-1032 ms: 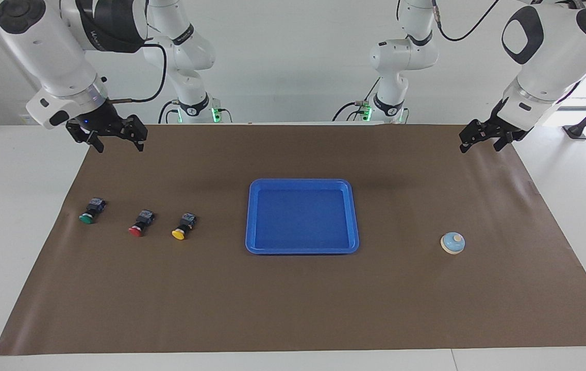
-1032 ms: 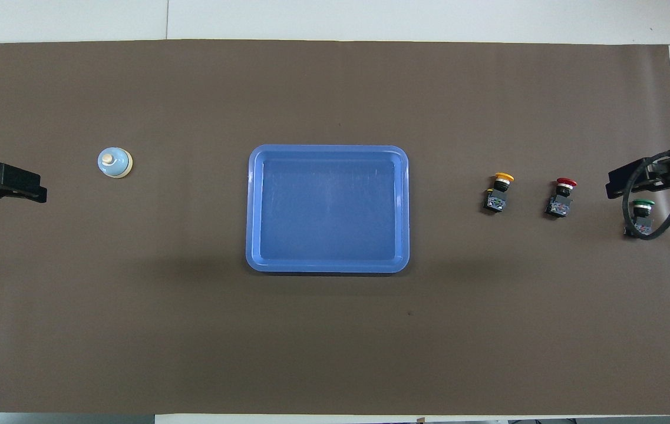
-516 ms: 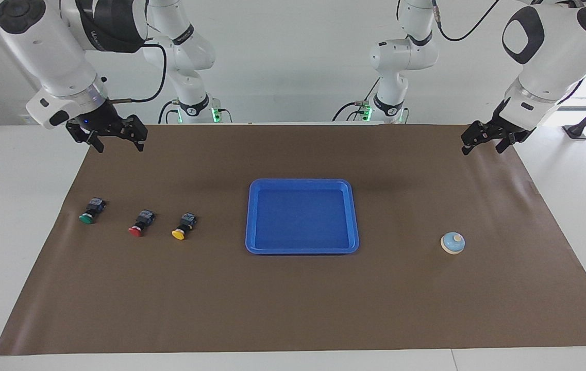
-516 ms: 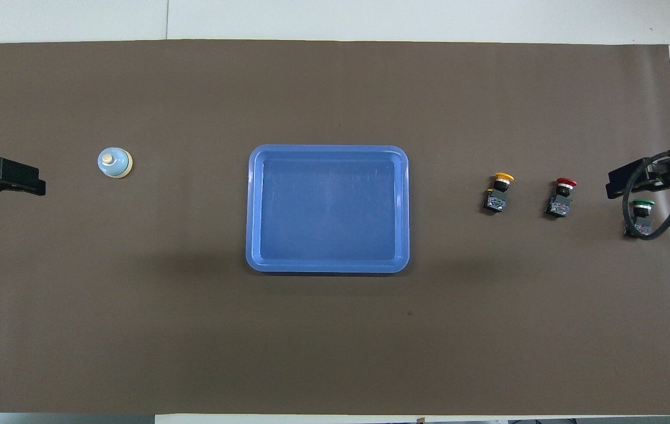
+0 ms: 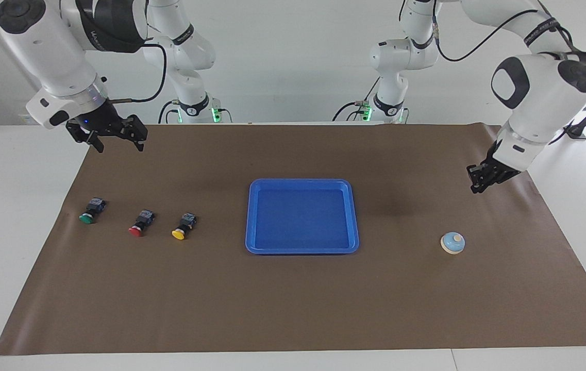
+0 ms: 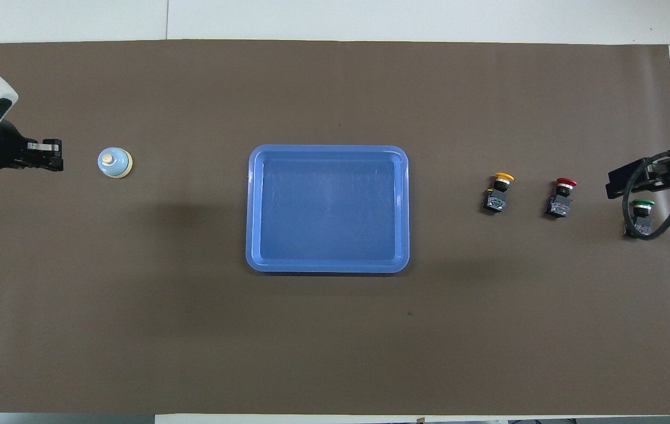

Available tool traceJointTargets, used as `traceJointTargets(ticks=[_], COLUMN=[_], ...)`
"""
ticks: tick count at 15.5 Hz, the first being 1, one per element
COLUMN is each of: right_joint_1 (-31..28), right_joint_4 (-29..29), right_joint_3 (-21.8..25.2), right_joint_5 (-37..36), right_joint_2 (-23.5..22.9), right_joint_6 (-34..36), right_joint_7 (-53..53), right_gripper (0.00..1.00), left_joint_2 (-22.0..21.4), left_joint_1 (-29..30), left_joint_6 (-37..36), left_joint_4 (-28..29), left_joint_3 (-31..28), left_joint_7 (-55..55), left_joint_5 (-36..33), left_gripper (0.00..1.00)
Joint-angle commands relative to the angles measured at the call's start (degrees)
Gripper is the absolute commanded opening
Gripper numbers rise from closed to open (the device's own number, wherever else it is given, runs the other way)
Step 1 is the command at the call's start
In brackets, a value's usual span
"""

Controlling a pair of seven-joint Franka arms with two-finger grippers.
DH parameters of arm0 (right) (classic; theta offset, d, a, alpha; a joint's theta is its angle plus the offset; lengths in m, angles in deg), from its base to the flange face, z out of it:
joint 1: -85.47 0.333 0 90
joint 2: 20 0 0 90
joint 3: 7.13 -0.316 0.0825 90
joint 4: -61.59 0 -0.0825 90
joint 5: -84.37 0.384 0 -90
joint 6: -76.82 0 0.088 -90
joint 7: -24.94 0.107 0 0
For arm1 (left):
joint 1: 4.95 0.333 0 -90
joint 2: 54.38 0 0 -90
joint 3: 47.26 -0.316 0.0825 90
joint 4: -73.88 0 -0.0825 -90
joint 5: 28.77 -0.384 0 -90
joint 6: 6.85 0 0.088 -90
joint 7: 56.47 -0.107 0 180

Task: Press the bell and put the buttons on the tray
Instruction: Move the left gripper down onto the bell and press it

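Left arm: it comes in from its base at its own end of the table, the forearm bent down steeply and the wrist angled toward the table. The left gripper (image 5: pixel 478 184) hangs in the air over the brown paper mat (image 5: pixel 293 309), empty, its fingertips brought together with nothing between them. In the overhead view the left gripper (image 6: pixel 52 156) points toward the small light-blue dome bell with a cream base ring and cream knob (image 6: pixel 115 162) but stands apart from it.

The bell (image 5: pixel 452 243) sits upright on the mat toward the left arm's end of the table, untouched.

Right arm: waiting, raised over the mat's corner at its own end, wrist tilted down. The right gripper (image 5: pixel 115 136) has its fingers spread wide and carries nothing. In the overhead view the right gripper (image 6: pixel 635 181) shows at the picture's edge, its cable looping over the green-capped button.

The shallow rectangular bright blue plastic tray with rounded corners (image 5: pixel 251 216) lies flat at the middle of the mat, with nothing in it.

The three black-bodied push-button switches lie on their sides in a row on the mat between the tray and the right arm's end: the yellow-capped button (image 5: pixel 184 226) nearest the tray, the red-capped button (image 5: pixel 141 223) next, the green-capped button (image 5: pixel 91 211) outermost. Each is apart from its neighbours.
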Motion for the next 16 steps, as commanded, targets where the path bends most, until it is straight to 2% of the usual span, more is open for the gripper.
traceJointTargets(ticks=[1, 3, 6, 13, 16], right_joint_1=[-0.97, -0.97, -0.97, -0.97, -0.97], right_joint_4=[0.79, 0.79, 0.79, 0.79, 0.79], right_joint_3=[-0.62, -0.62, -0.62, -0.62, -0.62], right_joint_5=[-0.28, -0.28, -0.28, -0.28, -0.28], right_joint_2=[0.98, 0.98, 0.98, 0.98, 0.98], right_joint_6=[0.15, 0.15, 0.15, 0.15, 0.15], right_joint_7=[-1.17, -1.17, -1.17, -1.17, -1.17], right_gripper=[1.00, 1.00, 1.00, 1.00, 1.00], left_joint_2=[4.67, 8.54, 11.54, 13.48, 13.48], left_joint_1=[-0.07, -0.42, -0.07, -0.33, -0.59], left_joint_6=[4.87, 8.11, 11.99, 15.08, 18.40], left_joint_4=[-0.35, -1.14, -1.14, 0.00, 2.80], left_joint_3=[-0.22, -0.30, -0.30, -0.30, -0.30], left_joint_7=[0.91, 1.09, 1.09, 1.09, 1.61], left_joint_5=[-0.50, -0.33, -0.41, -0.41, -0.41], left_gripper=[0.00, 0.00, 0.00, 0.00, 0.00])
